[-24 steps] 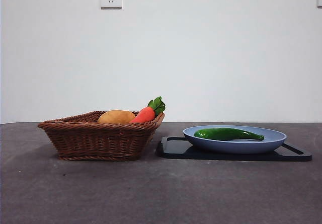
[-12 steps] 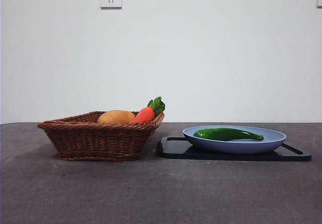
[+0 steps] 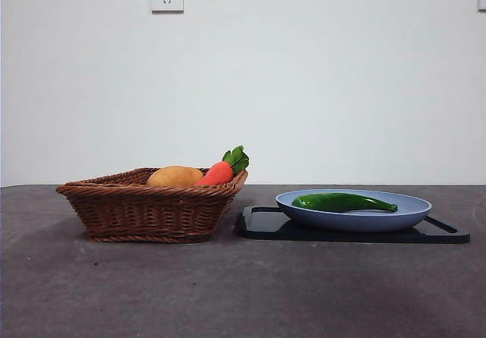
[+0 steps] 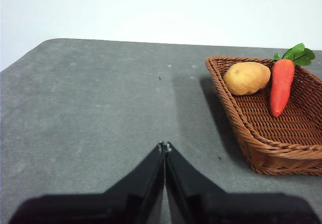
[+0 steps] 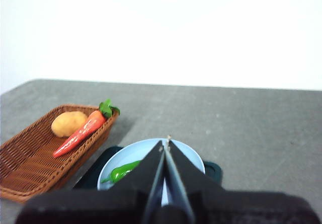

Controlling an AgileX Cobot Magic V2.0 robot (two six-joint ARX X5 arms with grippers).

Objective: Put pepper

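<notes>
Lying lengthwise in 1 blue plate [image 3: 414, 209], 1 glossy dark-green pepper [image 3: 343, 201], curved, tapering to a point at one end; plate resting on 1 black tray [image 3: 258, 224], tray flat on the grey tabletop [image 3: 228, 292]. Just beside the tray, 1 brown wicker basket [image 3: 144, 213], holding 1 tan potato [image 3: 175, 176] and 1 orange carrot [image 3: 218, 172] with green leaves propped on the basket's rim. Probably staged this way as a sorting set-up: pepper apart on the plate, basket open and roomy enough to receive it, though the task names no destination.

Waiting above bare tabletop, well apart from the pepper, 1 left tool [image 4: 164, 145], jaws pressed together and clasping nothing; basket off to one side in its view. Held high and short of the plate, 1 right tool [image 5: 165, 142], jaws likewise closed tight on nothing, pepper [image 5: 121, 172] partly hidden behind them. Likely the better-placed tool for a pickup, but needing to spread its jaws first. Neither arm visible in the front view. Task seemingly not begun.
</notes>
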